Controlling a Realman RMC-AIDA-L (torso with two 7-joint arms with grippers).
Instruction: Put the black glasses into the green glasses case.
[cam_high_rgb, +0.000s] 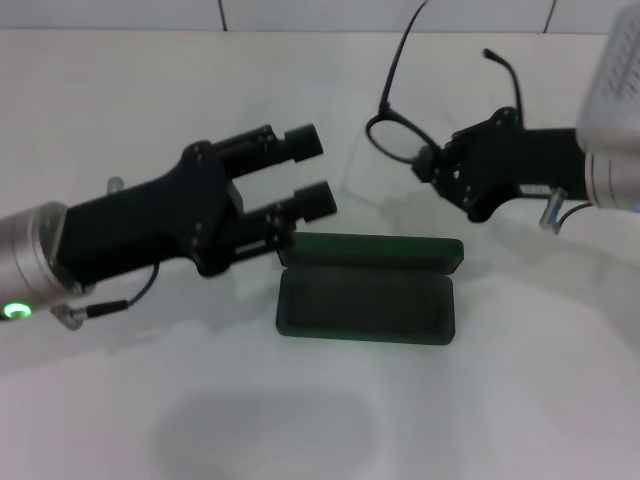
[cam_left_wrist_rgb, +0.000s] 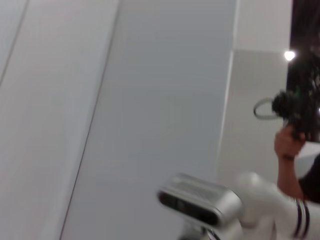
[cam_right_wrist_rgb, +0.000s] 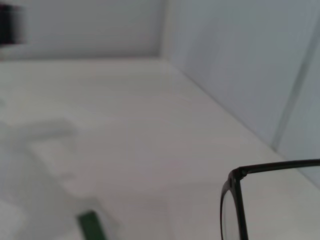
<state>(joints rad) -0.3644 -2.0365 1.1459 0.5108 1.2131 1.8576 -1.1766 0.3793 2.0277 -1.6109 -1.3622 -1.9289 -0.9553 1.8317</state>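
Black glasses (cam_high_rgb: 400, 135), temples unfolded, held aloft by right gripper (cam_high_rgb: 432, 165).

I see the case (cam_high_rgb: 367, 300) lying open on the white table (cam_high_rgb: 120, 400). My right gripper (cam_high_rgb: 432, 166) holds the glasses (cam_high_rgb: 400, 135) up in the air, behind the case. My left gripper (cam_high_rgb: 313, 172) is open, just left of the case.

Black angular tools (cam_high_rgb: 310, 172) on silver wrists, thin black cable.
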